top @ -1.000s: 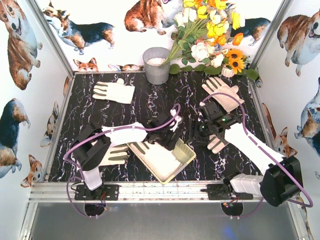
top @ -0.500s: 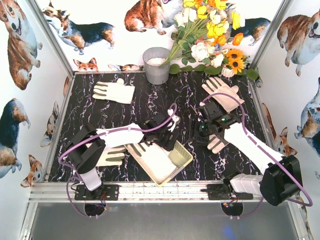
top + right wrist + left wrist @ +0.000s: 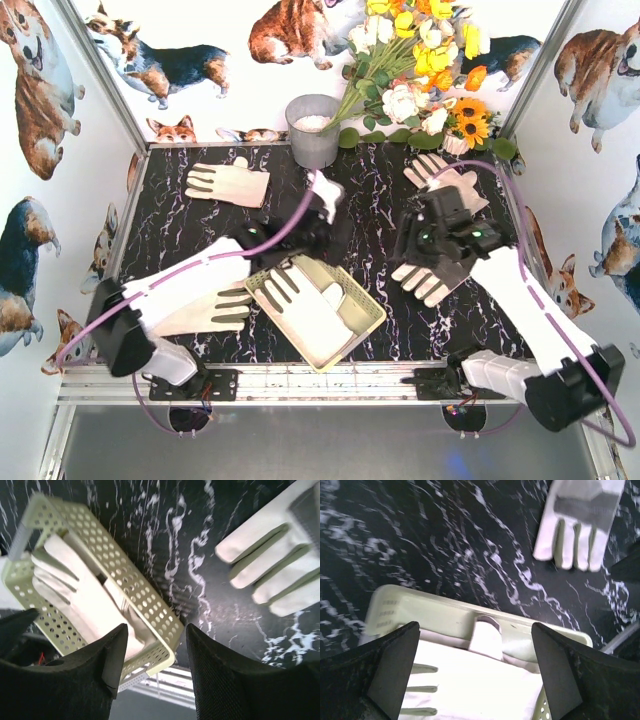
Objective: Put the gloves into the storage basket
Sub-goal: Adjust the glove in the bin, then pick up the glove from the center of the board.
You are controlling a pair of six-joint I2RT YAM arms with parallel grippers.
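Storage basket (image 3: 356, 340) of pale yellow-green plastic close to the front edge of the table (image 3: 370, 195), about midway along it, turned at a slant. Inside, cream-white gloves (image 3: 305, 310) lying flat, grey-striped fingers toward the back-left; exact count hard to tell. Left gripper (image 3: 475, 630) hanging over the basket's back rim, fingers spread wide, nothing between them. Right gripper (image 3: 156, 635) off to the right of the basket, jaws partly apart, pinching nothing. Just in front of it, flat on the table and clear of the basket, a loose glove (image 3: 425, 282). Half-hidden glove (image 3: 215, 312) just left of the basket, partly under the left arm (image 3: 190, 288). Two more toward the back: back-left glove (image 3: 228, 183) near that corner, back-right glove (image 3: 440, 172) partly covered by the right arm (image 3: 510, 290). Grey metal bucket (image 3: 313, 135) at the back edge, artificial flowers (image 3: 420, 60) beside it.
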